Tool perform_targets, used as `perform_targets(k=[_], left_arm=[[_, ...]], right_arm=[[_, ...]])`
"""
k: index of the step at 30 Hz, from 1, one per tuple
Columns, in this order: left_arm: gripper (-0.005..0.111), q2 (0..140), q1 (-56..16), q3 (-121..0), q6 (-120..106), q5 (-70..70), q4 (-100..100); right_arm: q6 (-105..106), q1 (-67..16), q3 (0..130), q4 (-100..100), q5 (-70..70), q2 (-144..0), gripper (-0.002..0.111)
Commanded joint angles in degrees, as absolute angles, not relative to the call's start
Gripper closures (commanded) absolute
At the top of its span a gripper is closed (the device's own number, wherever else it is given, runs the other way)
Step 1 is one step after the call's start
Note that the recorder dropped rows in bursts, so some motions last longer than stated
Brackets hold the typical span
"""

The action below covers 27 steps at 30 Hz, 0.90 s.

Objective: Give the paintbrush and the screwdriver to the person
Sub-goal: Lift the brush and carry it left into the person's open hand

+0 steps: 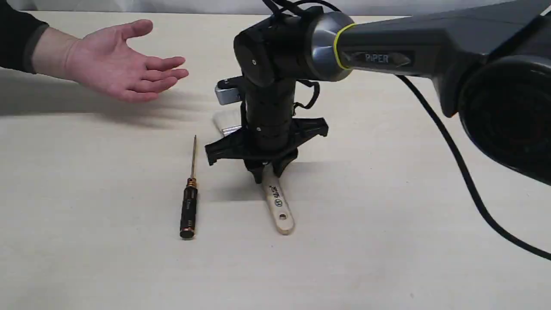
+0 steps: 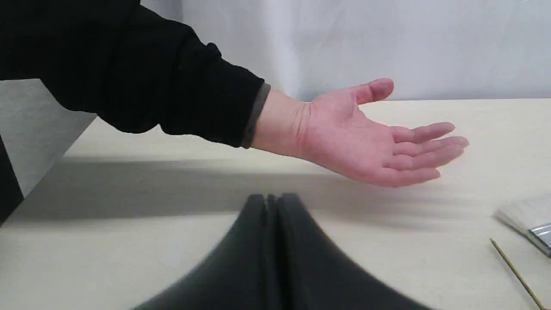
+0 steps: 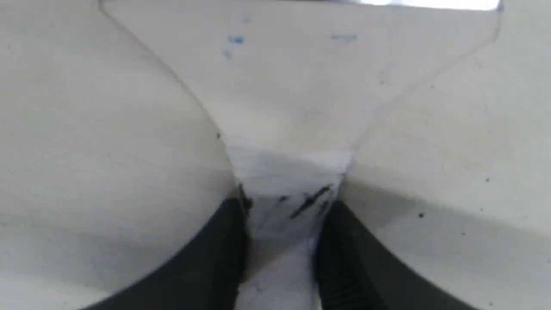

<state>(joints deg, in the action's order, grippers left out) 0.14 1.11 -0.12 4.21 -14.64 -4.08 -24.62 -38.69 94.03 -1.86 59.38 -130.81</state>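
Note:
The paintbrush [image 1: 279, 206] lies flat on the table, its pale bristles [image 2: 523, 215] pointing toward the far side. My right gripper [image 1: 267, 172] comes straight down on it and is shut on the wooden handle [image 3: 288, 206], one black finger on each side [image 3: 282, 241]. To the brush's left lies the screwdriver [image 1: 189, 206], apart from it, with its thin golden shaft [image 2: 514, 271] pointing away. The person's hand [image 1: 116, 64] hovers palm up at the far left, empty [image 2: 366, 137]. My left gripper [image 2: 271, 198] is shut on nothing, well above the table short of the hand; it is out of the exterior view.
The right arm's grey body [image 1: 430, 47] spans the upper right of the exterior view, and its black cable [image 1: 452, 150] trails down over the pale table [image 1: 387, 241]. The table's left edge [image 2: 64, 150] shows in the left wrist view.

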Motion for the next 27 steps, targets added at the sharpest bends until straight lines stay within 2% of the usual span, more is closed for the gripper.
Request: perform_targets(k=[1,12,18,23,27], left_arm=[[0.107,0.0,0.64,0.0,4.32,-14.29,-4.01],[0.107,0.0,0.64,0.0,4.32,-14.44,-3.81],[0.107,0.0,0.64,0.0,4.32,-14.44,-3.81],[0.107,0.0,0.64,0.0,4.32,-14.44,-3.81],[0.107,0.0,0.64,0.0,4.32,-14.44,-3.81]], right_arm=[[-21.78,-38.16,92.62,-7.02,60.91,-133.15,0.103],[-21.44,-41.02,92.62,-11.81,60.26,-116.99,0.104],[-17.63,-41.5,94.64,-5.55,57.3,-108.05,0.104],[-10.9,-43.76,98.76,0.0,48.18,-107.26,0.104],[-9.18,-46.8,100.55,-0.67,35.13,-110.14,0.104]])
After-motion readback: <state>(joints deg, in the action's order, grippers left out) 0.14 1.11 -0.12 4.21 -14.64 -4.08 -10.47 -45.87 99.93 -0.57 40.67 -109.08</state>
